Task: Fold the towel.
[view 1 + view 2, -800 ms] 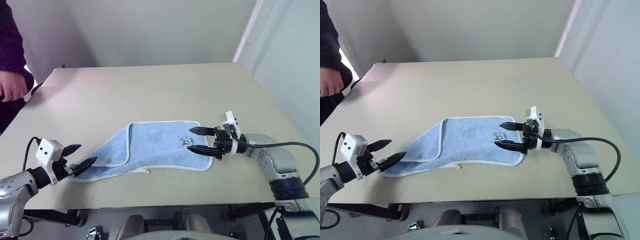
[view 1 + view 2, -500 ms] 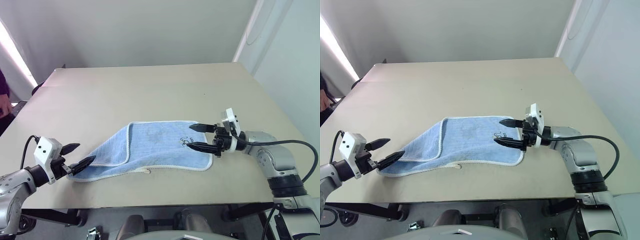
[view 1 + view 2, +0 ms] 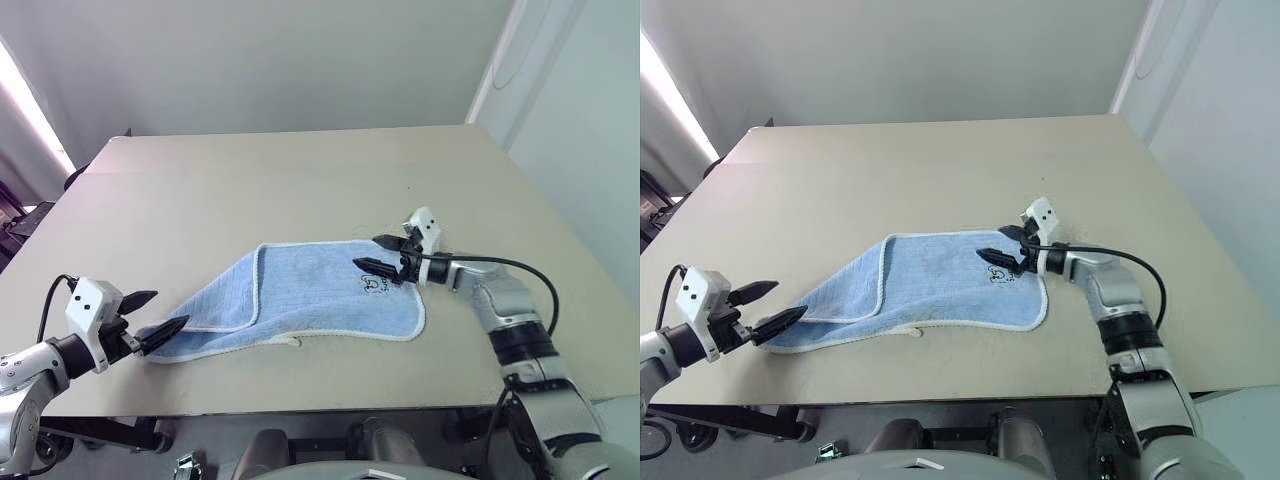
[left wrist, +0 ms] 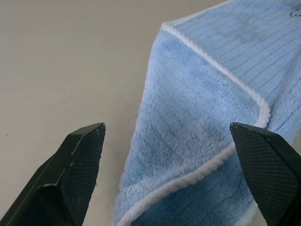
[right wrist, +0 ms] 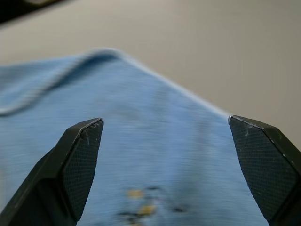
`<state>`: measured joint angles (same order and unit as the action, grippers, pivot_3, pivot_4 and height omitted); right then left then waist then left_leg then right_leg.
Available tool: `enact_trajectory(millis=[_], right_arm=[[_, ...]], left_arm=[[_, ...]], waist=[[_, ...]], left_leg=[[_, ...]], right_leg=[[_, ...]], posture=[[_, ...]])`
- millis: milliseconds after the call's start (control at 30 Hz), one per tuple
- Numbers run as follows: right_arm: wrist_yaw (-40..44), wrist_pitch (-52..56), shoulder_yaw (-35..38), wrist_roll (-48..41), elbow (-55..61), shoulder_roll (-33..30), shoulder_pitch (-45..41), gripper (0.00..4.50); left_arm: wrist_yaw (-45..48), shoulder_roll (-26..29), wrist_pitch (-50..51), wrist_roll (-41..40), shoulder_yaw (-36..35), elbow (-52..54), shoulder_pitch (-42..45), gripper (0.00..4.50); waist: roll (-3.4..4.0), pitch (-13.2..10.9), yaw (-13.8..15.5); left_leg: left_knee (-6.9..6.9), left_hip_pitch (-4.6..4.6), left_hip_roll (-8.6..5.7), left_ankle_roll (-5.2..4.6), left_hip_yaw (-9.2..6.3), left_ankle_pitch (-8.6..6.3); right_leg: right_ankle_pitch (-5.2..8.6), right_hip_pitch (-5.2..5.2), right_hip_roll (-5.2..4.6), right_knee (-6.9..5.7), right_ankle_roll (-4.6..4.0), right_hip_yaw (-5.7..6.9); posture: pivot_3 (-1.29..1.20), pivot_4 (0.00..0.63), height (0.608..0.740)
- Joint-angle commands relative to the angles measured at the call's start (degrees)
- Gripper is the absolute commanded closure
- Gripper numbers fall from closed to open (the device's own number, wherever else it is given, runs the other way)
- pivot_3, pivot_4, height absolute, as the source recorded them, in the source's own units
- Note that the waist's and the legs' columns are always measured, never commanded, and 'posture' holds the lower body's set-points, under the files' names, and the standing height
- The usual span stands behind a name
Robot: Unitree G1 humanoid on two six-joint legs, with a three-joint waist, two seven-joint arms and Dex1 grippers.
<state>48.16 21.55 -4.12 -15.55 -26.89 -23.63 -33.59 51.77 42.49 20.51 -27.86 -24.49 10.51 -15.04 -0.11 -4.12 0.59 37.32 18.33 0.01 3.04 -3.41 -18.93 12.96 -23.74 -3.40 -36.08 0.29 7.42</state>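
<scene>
The towel lies on the table near its front edge, its left part folded over on itself, with the white piping running along the flap's free edge. The dark embroidered mark sits near the towel's right end. The right hand hovers just above that mark, its fingers spread and holding nothing. The left hand waits at the towel's left tip, fingers spread wide, also gripping nothing.
</scene>
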Motion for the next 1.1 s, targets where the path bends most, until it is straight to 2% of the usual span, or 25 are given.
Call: enact_trajectory(millis=[33, 267, 433, 567, 667, 967, 1033, 1100], right_arm=[[-4.65, -3.82, 0.13, 4.31, -8.21, 1.03, -5.58, 0.00], [-2.64, -2.94, 0.66, 7.10, -24.92, 0.85, -14.05, 0.00], [2.59, -1.72, 0.10, 8.44, -28.92, -0.63, -15.42, 0.00], [2.83, -0.56, -0.13, 10.05, -32.52, -0.44, -17.34, 0.00], [3.11, -3.25, -0.89, 11.71, -33.42, -0.21, -17.18, 0.63], [2.07, -7.40, -1.69, 16.10, -35.67, -0.24, -18.16, 3.90], [1.87, -7.93, -1.30, 16.05, -35.75, -0.10, -18.33, 4.47], [2.12, -8.16, -0.70, 15.43, -35.06, 0.22, -18.37, 4.47]], left_arm=[[-1.52, -0.36, 0.22, -0.57, -0.81, 4.05, 0.13, 0.02], [-3.18, -2.63, -0.03, -0.54, -0.94, 7.01, -3.04, 0.02], [-4.10, -3.86, -0.31, -0.15, -0.04, 7.92, -4.22, 0.02], [-4.53, -4.37, -0.65, 0.48, 1.01, 7.78, -4.13, 0.02], [-4.62, -4.34, -0.63, 0.44, 1.17, 8.08, -4.27, 0.00], [-4.37, -3.85, -0.63, 0.25, 0.74, 8.80, -4.44, 0.00], [-4.81, -3.88, -0.41, 0.31, 1.28, 9.47, -3.68, 0.00], [-5.36, -4.02, 0.35, 0.11, 2.45, 11.17, -2.65, 0.00]], waist=[[0.00, 0.00, -0.06], [0.00, 0.01, -0.44], [-0.01, 0.03, -0.47], [-0.01, 0.05, -0.45], [-0.04, 0.08, -0.43], [-0.04, 0.09, -1.36], [-0.05, 0.10, -1.37], [-0.05, 0.10, -1.36]], left_leg=[[0.00, 0.00, 0.00, 0.00, 0.04, 0.00], [-0.06, 0.01, -0.01, -0.01, 0.27, 0.00], [-0.04, -0.02, 0.01, -0.02, 0.29, 0.01], [-0.01, -0.03, 0.02, -0.02, 0.28, 0.01], [-0.01, -0.03, 0.04, -0.02, 0.28, 0.01], [-0.02, -0.03, 0.04, -0.02, 0.29, 0.01], [-0.01, -0.05, 0.04, -0.02, 0.29, 0.01], [0.04, -0.07, 0.04, -0.02, 0.29, 0.01]], right_leg=[[-0.01, -0.02, 0.00, -0.01, -0.02, -0.05], [-0.07, -0.17, 0.05, -0.06, -0.10, -0.34], [-0.10, -0.18, 0.08, -0.09, -0.14, -0.38], [-0.10, -0.18, 0.13, -0.10, -0.15, -0.38], [-0.12, -0.18, 0.16, -0.11, -0.18, -0.38], [-0.12, -0.18, 0.16, -0.10, -0.18, -0.41], [-0.13, -0.16, 0.16, -0.11, -0.18, -0.41], [-0.16, -0.12, 0.16, -0.11, -0.22, -0.42]], posture=[[0.00, 0.000, 0.740], [0.00, 0.000, 0.740], [0.00, 0.000, 0.740], [0.00, 0.000, 0.740], [0.00, 0.000, 0.740], [0.00, 0.000, 0.740], [0.00, 0.000, 0.740], [0.00, 0.000, 0.740]])
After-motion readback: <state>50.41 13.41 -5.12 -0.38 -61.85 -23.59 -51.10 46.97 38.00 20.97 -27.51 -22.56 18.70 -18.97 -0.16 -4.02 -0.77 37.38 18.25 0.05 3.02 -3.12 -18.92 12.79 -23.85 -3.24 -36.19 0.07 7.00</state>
